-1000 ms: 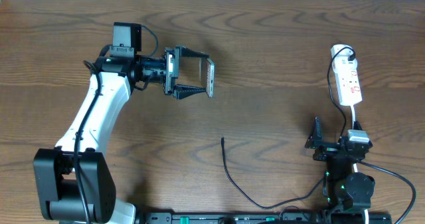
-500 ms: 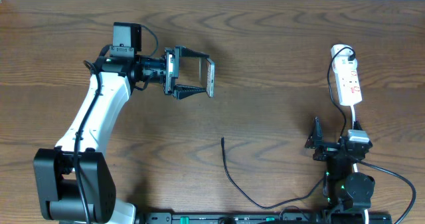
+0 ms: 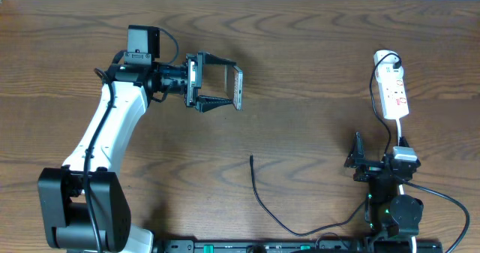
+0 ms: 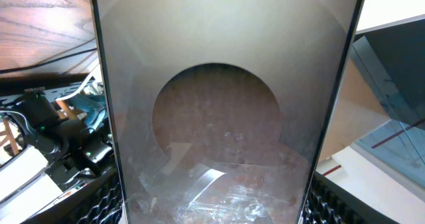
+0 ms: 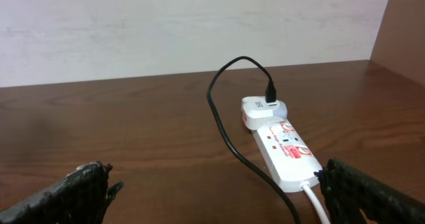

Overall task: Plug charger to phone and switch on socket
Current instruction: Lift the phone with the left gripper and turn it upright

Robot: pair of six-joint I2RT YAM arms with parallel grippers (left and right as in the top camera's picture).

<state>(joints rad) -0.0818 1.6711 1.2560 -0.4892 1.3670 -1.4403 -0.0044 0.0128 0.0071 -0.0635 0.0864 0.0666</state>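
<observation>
On the left of the table, we see the left gripper clamped across the phone, which stands on edge between its fingers; the screen fills the left wrist view. Near the middle, the charger lies loose, its tip well apart from the phone. At the right, the right gripper gapes wide and empty, facing the socket.

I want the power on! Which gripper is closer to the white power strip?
The right one. The right gripper is open just short of the power strip, facing it. The left gripper is far across the table, holding the phone.
</observation>
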